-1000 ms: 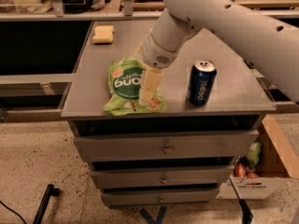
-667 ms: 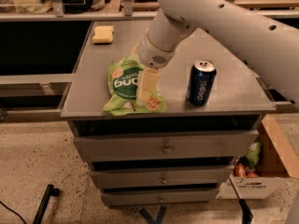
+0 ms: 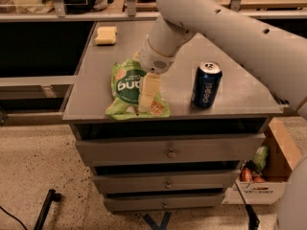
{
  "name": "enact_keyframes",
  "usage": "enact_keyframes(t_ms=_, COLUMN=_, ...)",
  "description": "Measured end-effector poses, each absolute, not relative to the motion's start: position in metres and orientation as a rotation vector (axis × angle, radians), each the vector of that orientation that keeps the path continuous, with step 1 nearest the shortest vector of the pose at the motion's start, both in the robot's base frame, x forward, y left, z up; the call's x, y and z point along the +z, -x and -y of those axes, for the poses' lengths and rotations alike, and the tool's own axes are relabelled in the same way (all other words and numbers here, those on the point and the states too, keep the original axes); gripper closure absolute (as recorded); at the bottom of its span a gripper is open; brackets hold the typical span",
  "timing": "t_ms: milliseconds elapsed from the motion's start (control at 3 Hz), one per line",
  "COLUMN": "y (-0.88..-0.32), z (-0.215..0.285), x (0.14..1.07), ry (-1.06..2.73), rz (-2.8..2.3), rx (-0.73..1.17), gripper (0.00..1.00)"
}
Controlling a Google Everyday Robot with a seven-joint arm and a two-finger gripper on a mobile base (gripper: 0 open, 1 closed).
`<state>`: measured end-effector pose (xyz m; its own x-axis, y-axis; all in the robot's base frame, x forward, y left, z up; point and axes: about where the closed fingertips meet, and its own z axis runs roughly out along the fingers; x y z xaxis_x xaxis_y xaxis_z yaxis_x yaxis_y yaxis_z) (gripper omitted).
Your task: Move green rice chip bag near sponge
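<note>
The green rice chip bag (image 3: 128, 86) lies flat near the front left edge of the grey cabinet top (image 3: 240, 87). It is light green with a dark green round label. My gripper (image 3: 147, 97) points down over the bag's right half and hides part of it. The white arm reaches in from the upper right. The sponge (image 3: 106, 35), a small pale yellow block, lies at the far left corner of the top, well apart from the bag.
A blue soda can (image 3: 206, 85) stands upright on the top, right of the bag. Drawers (image 3: 168, 152) sit below the top. A cardboard box (image 3: 268, 171) with items is on the floor at the right. Shelving and railings run behind.
The arm and gripper have shifted slightly to the left over the bag. The bag, sponge and can have not visibly moved.
</note>
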<state>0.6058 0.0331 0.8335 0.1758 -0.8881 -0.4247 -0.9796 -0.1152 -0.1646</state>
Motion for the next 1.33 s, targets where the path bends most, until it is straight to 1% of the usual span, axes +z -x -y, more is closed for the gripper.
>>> enact_keyframes(t_ms=667, y=-0.6065, z=-0.0352, x=0.8259, ry=2.068, rz=-1.77, rx=0.33, gripper=0.0)
enact_keyframes(t_ms=1000, y=-0.6056, z=-0.0361, x=0.8218, ry=2.076, rz=-1.777, rx=0.338, gripper=0.18)
enact_keyframes(t_ms=1333, y=-0.6056, z=-0.0361, x=0.8223, ry=2.076, rz=-1.777, rx=0.338, gripper=0.42)
